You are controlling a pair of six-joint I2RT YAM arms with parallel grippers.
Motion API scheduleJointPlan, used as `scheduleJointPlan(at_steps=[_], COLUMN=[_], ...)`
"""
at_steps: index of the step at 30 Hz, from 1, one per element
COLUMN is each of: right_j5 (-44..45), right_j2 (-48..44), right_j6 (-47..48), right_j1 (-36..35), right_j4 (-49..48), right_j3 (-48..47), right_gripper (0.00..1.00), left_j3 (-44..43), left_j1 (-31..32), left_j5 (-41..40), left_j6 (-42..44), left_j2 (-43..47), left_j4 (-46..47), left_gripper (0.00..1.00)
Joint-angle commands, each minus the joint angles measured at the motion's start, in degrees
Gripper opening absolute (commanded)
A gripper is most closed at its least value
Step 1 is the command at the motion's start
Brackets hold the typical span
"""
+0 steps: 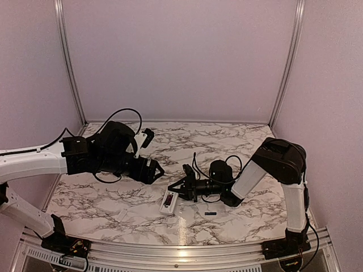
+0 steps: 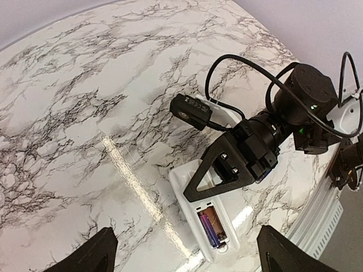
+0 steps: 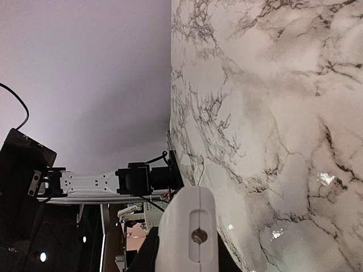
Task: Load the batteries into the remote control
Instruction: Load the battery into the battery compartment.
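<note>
The right gripper holds the remote control (image 1: 169, 202) above the marble-patterned table near its front edge, about midway between the two arms. The remote is back-up, and in the left wrist view its battery bay is uncovered. One battery (image 2: 209, 226), its wrap purple and coppery, lies in the bay next to an unfilled slot. The second battery (image 1: 210, 213) lies loose on the marble to the right of the remote, apart from it and just in front of the right arm's forearm.

The right gripper (image 1: 180, 187) reaches in low from the right, turned on its side. Its black triangular finger (image 2: 218, 175) lies across the end of the remote away from the open bay, touching the white casing. Those fingers are clamped on the casing.

The left gripper (image 1: 154, 170) hangs above the table to the left of the remote. Its fingers (image 2: 93, 252) are spread wide with nothing between them, and the remote lies beyond the tips. A small white piece (image 1: 122, 215) lies on the marble well to the left of the remote.
</note>
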State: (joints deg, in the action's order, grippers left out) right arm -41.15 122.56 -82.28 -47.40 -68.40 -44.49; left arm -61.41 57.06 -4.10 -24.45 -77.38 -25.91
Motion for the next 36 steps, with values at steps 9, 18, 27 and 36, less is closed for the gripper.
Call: scheduleJointPlan(at_steps=[9,18,27,36], right_j5=[-12.29,-13.16,-13.2,-13.36], right_j2=[-6.71,-10.31,-10.15,-10.33], right_j6=[6.22,10.72,9.36,8.68], right_j1=[-0.7,-0.77,-1.59,-1.73], right_j4=[6.16,15.45,14.57,13.43], right_j3=[-1.67,-1.77,-1.85,-1.21], right_gripper=[0.0,0.0,0.0,0.0], left_j3=[12.32,13.86,12.35,10.86], left_j1=[1.54,6.23,10.72,12.35], left_j5=[15.43,19.09,15.32,12.27], left_j6=[34.63,41.92,46.64,48.42], left_j2=[11.87,9.0,4.23,0.0], left_j4=[9.51,11.97,11.02,10.78], left_gripper=[0.67,0.45,0.37,0.34])
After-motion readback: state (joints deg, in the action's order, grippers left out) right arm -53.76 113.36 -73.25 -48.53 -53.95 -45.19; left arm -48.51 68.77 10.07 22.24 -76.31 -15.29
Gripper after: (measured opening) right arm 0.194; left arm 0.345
